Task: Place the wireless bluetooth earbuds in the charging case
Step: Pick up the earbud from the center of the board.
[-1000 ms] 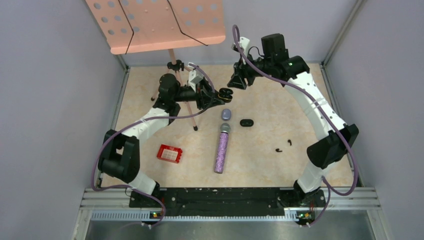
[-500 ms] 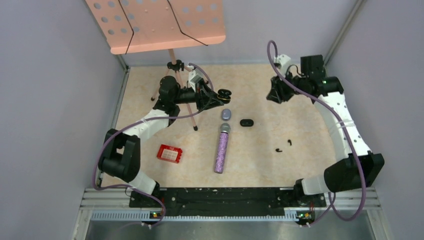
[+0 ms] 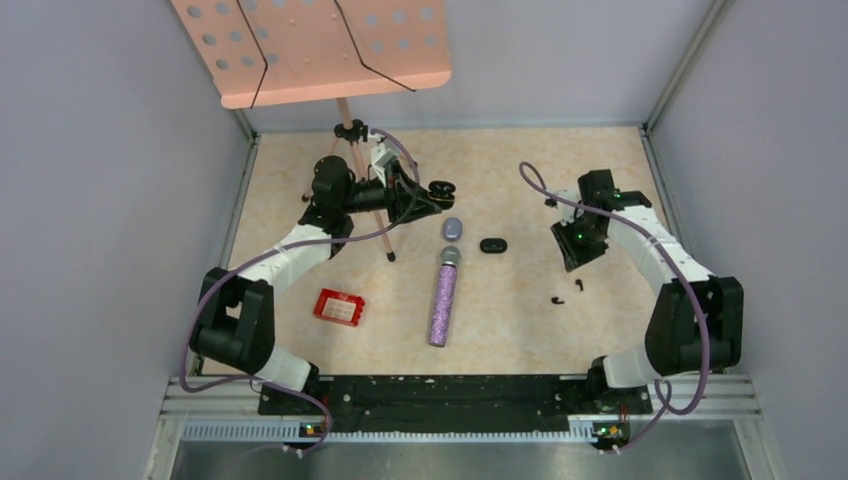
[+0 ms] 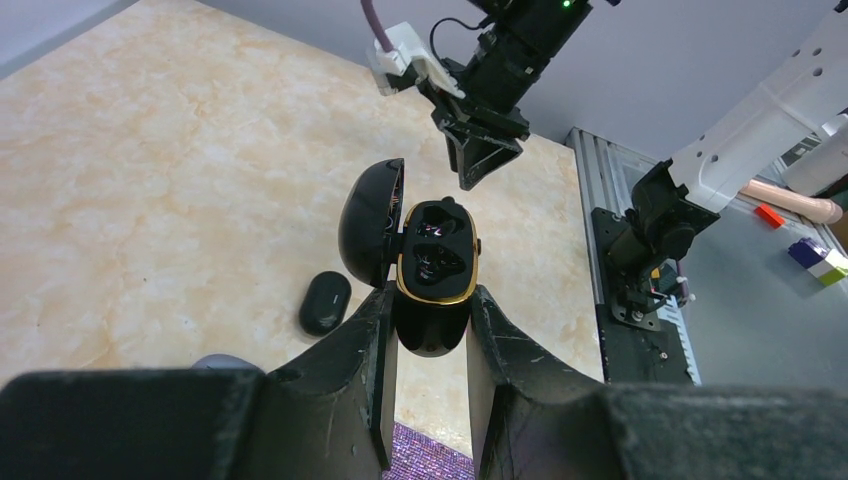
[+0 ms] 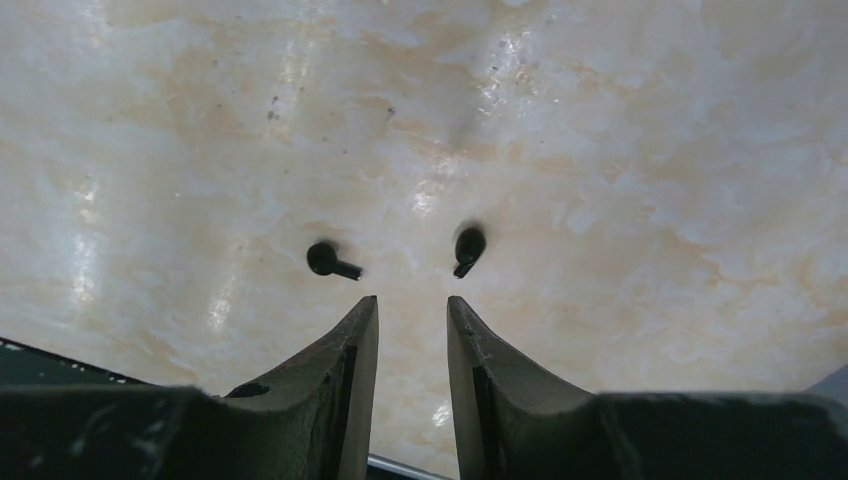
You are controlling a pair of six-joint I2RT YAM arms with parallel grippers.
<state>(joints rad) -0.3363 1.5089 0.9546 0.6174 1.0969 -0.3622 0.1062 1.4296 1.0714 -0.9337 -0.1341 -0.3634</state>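
My left gripper point(image 3: 432, 196) is shut on an open black charging case with a gold rim point(image 4: 436, 262) and holds it above the table, lid swung to the left. Its wells look dark; I cannot tell what is in them. Two glossy black earbuds point(image 3: 581, 284) point(image 3: 556, 298) lie loose on the table at the right. My right gripper point(image 3: 572, 256) is open and empty, pointing down just behind them. In the right wrist view the earbuds point(image 5: 328, 260) point(image 5: 468, 247) lie just past the fingertips point(image 5: 366, 312), one to each side. No purple earbuds show.
A closed black case point(image 3: 491, 245) and a pale purple case point(image 3: 452, 228) lie mid-table. A purple glitter microphone point(image 3: 443, 297) lies below them. A red box point(image 3: 339, 307) sits at the left. A pink music stand point(image 3: 310, 45) on a tripod stands at the back left.
My right arm swung from the back centre out to the right and down toward the front, over the two black earbuds. The left gripper barely moved, still holding the open case.
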